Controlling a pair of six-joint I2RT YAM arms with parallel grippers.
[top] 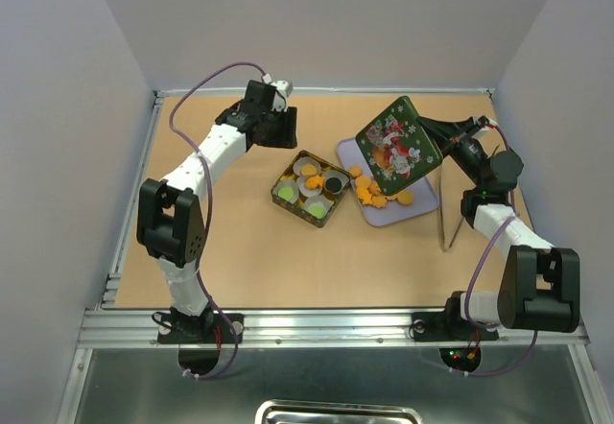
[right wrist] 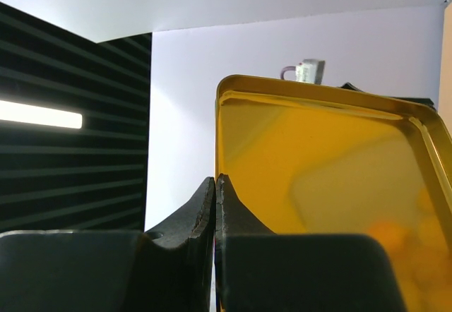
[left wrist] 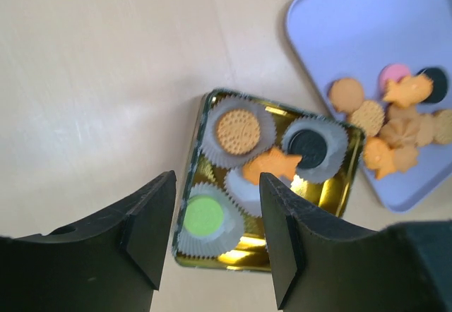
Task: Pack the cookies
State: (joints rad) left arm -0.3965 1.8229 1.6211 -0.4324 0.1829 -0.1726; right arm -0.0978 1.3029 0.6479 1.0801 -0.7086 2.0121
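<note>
Cookies [top: 376,194]: some in tin [left wrist: 330,198] near part-open left gripper [left wrist: 216,178]; rest on tray [left wrist: 353,37] under tilted lid [top: 398,146] pinched by right gripper [right wrist: 215,185].

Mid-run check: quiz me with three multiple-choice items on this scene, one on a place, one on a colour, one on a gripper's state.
1. Where is the tin lid?
A) flat on the tin
B) held tilted over the tray
C) beside the left arm's base

2. What colour is the tray?
A) lavender
B) red
C) black

3. How is the left gripper?
A) shut on a cookie
B) shut on the lid
C) open, empty

Key:
1 B, the right gripper pinches its rim above the tray.
2 A, lavender shows around the loose cookies.
3 C, its fingers stand apart, gripping nothing.
</note>
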